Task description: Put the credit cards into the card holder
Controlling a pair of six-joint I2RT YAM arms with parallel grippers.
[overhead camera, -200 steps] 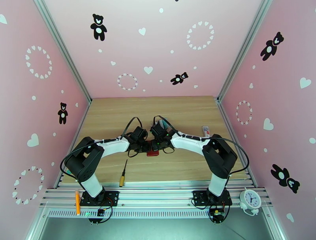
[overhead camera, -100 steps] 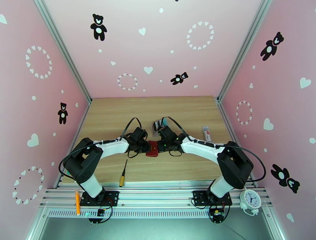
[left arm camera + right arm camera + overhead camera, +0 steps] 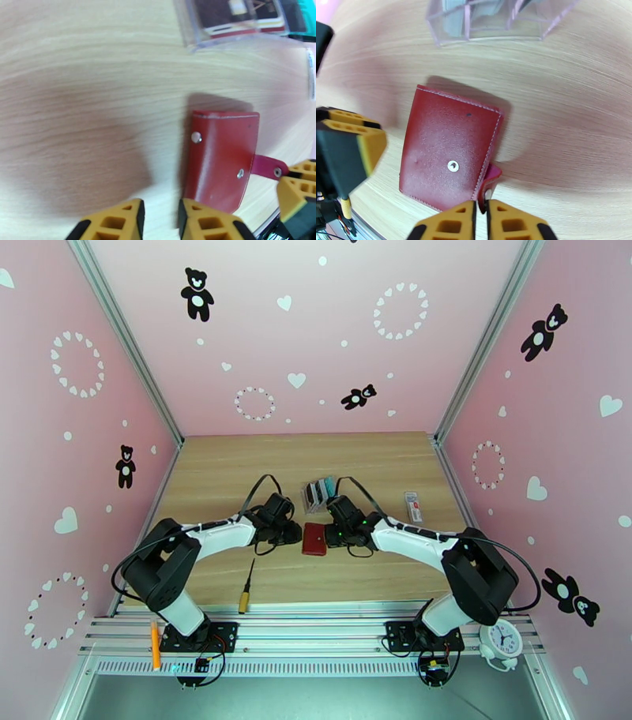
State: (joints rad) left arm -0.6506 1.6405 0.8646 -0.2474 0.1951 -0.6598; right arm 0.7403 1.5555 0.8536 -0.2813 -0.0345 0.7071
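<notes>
The card holder, a dark red wallet, lies folded shut and flat on the wood between both grippers. It also shows as the card holder and the card holder. The credit cards stand in a clear rack just behind it: dark and teal credit cards, pale grey credit cards. My right gripper is nearly closed, with the wallet's pink snap tab pinched between its tips. My left gripper stands at the wallet's left edge, slightly open, only wood between its fingers.
On the table a yellow-handled tool lies at the front left and a small tube at the right. An orange pen and a white clock rest on the front rail. The clear rack stands close behind the wallet.
My right arm swung right and slightly toward the front, uncovering the rack. The wallet shifted slightly right and now lies flat. The left arm barely moved.
</notes>
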